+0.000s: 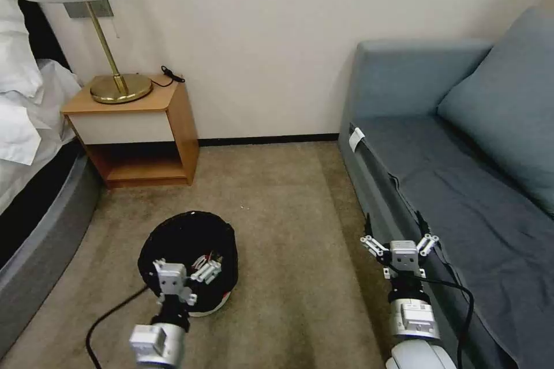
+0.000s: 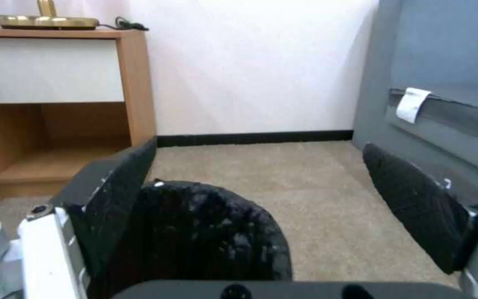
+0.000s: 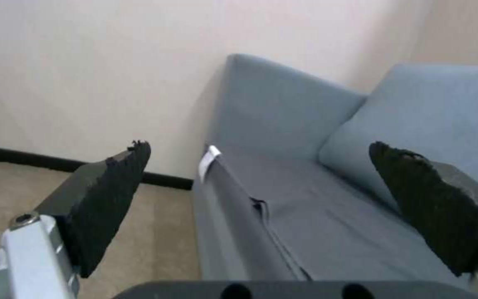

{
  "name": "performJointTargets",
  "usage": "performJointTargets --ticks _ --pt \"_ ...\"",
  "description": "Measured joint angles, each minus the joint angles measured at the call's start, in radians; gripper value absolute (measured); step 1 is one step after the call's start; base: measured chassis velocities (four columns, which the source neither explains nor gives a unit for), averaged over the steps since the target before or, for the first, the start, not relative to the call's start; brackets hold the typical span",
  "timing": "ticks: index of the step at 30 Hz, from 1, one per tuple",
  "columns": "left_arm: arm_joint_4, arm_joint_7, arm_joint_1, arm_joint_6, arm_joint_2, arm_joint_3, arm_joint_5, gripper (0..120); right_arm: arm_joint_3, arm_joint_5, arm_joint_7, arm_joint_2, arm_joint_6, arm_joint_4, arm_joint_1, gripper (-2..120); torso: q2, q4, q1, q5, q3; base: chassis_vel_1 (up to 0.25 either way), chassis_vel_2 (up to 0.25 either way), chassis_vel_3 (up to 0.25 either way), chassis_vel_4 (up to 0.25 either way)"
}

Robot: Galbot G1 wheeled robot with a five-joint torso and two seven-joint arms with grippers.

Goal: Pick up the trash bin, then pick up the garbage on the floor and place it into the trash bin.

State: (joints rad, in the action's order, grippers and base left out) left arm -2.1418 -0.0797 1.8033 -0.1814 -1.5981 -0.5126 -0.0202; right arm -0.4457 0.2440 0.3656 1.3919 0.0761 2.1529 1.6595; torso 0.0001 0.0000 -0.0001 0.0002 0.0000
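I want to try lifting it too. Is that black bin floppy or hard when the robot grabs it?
Probably both. The trash bin shows a white base that looks rigid, so it should hold its shape. The crinkled black bag over its rim likely slips and squashes. The open left gripper hovers at that rim.

so the tally: one trash bin [image 1: 187, 242] with the black liner, sitting on the carpet. two grippers, the left gripper [image 1: 190, 274] over the bin and the right gripper [image 1: 399, 243] by the couch edge, two dark pads on each in the wrist views. one nightstand [image 1: 135, 127], one brass lamp [image 1: 118, 85] on top of it, one black cable [image 1: 172, 74] next to the lamp base. one grey-blue sofa [image 1: 461, 184] with one cushion [image 1: 508, 98] and one little white tag [image 1: 356, 138]. one bed [image 1: 29, 127] too.
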Motion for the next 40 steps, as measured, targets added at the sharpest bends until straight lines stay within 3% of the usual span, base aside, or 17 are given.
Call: performJointTargets --ticks 7,13,40 --pt "-0.01 0.084 0.027 -0.04 -0.009 0.064 -0.04 100 -0.018 0.005 -0.002 0.0 -0.001 0.005 0.002 100 0.0 0.0 0.0 -0.0001 0.0 0.0 0.0 0.0 0.0" --pt "-0.011 0.125 0.027 -0.04 -0.01 0.074 -0.06 100 -0.015 0.004 -0.003 0.001 -0.001 -0.002 -0.004 100 0.0 0.0 0.0 -0.0001 0.0 0.0 0.0 0.0 0.0" --pt "-0.006 0.138 0.017 -0.053 -0.011 0.07 -0.062 100 -0.022 -0.005 -0.021 -0.002 0.012 -0.01 -0.008 100 0.0 0.0 0.0 -0.0002 0.0 0.0 0.0 0.0 0.0"
